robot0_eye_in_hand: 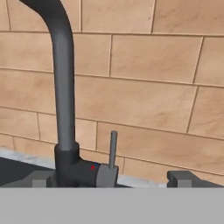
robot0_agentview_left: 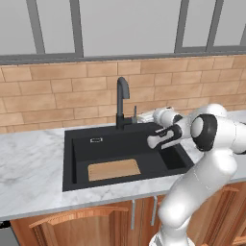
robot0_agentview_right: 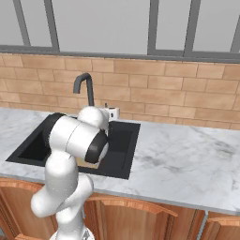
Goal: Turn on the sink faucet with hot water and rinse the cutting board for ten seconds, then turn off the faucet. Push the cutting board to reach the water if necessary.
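Observation:
The dark grey gooseneck faucet (robot0_agentview_left: 122, 98) (robot0_agentview_right: 84, 86) (robot0_eye_in_hand: 63, 87) stands behind the black sink (robot0_agentview_left: 81, 144) (robot0_agentview_right: 123, 149). Its thin lever (robot0_eye_in_hand: 113, 148) (robot0_agentview_left: 135, 113) points straight up from the base. My gripper (robot0_eye_in_hand: 113, 178) (robot0_agentview_left: 142, 115) (robot0_agentview_right: 111, 111) is open, level with the faucet base, and its fingertips (robot0_eye_in_hand: 41, 178) stand wide apart on either side of the lever without touching it. The light-brown cutting board (robot0_agentview_left: 114, 169) lies flat on the basin floor near the front wall, across the spout's line. No water shows under the spout.
A brick wall (robot0_eye_in_hand: 148, 87) rises close behind the faucet, with a window above it. Marble counter (robot0_agentview_left: 29, 168) (robot0_agentview_right: 187, 159) surrounds the sink. My own arm (robot0_agentview_left: 211, 134) reaches over the right side of the basin.

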